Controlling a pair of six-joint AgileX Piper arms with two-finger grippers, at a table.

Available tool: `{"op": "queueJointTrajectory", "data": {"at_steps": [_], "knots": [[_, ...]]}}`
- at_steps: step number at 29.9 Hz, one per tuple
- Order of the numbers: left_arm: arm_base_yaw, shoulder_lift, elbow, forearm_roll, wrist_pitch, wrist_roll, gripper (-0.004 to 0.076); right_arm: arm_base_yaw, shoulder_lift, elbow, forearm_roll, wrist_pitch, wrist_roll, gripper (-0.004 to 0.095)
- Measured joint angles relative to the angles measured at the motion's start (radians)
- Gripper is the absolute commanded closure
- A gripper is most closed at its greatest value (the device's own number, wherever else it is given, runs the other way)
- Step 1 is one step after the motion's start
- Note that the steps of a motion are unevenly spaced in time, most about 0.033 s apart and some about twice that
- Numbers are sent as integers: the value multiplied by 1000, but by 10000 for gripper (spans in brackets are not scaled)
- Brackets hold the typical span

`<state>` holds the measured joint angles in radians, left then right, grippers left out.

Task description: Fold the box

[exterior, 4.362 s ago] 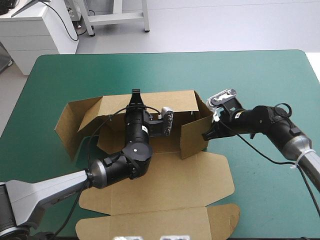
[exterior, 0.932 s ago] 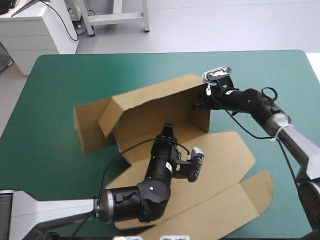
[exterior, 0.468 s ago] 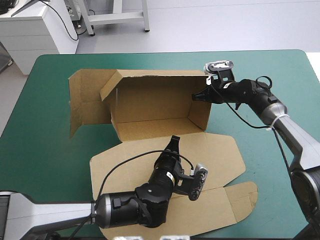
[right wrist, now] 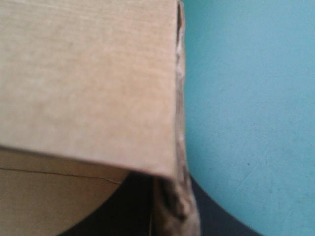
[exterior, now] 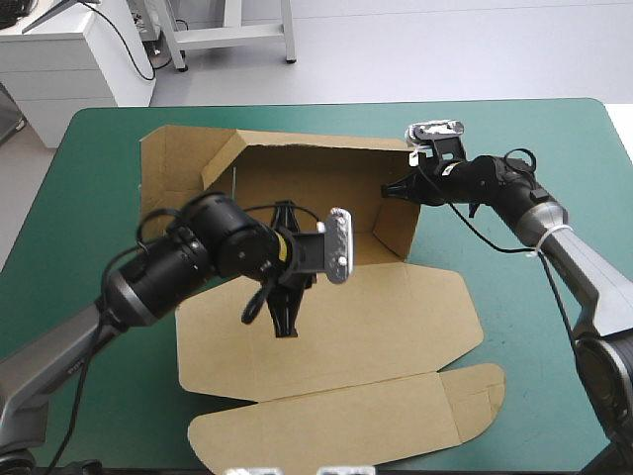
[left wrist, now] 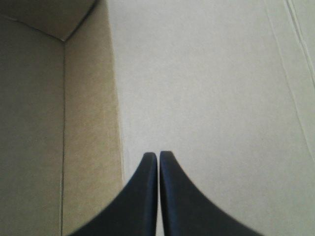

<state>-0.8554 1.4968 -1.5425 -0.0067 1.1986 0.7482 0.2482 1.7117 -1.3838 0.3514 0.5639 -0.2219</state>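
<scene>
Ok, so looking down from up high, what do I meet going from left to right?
box flap → left pincer → right pincer

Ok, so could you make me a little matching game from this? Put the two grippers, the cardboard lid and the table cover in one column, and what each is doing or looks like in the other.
Things:
1. left gripper
2. right gripper
3. lid
4. table cover

States:
A. teal-green
B. shut on the box, at its right wall
C. lying flat, toward the table's near edge
D. shut, holding nothing, above the flat board

Pairs: 1-D, 2-B, 3-C, 4-A.
</scene>
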Motion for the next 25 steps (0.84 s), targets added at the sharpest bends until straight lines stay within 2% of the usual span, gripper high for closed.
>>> {"op": "queueJointTrajectory", "data": {"at_steps": [4, 8, 18, 25], "knots": [[136, -18, -100, -119, 38, 28, 731, 0, 0, -2, -22, 6, 32, 923], [309, -47, -127, -233, 50, 38, 731, 0, 0, -4, -27, 14, 36, 923], [889, -52, -126, -619, 52, 65, 731, 0, 0, -9, -33, 32, 41, 923], [1192, -57, -19, -786, 49, 65, 731, 0, 0, -9, -33, 42, 42, 923]]}}
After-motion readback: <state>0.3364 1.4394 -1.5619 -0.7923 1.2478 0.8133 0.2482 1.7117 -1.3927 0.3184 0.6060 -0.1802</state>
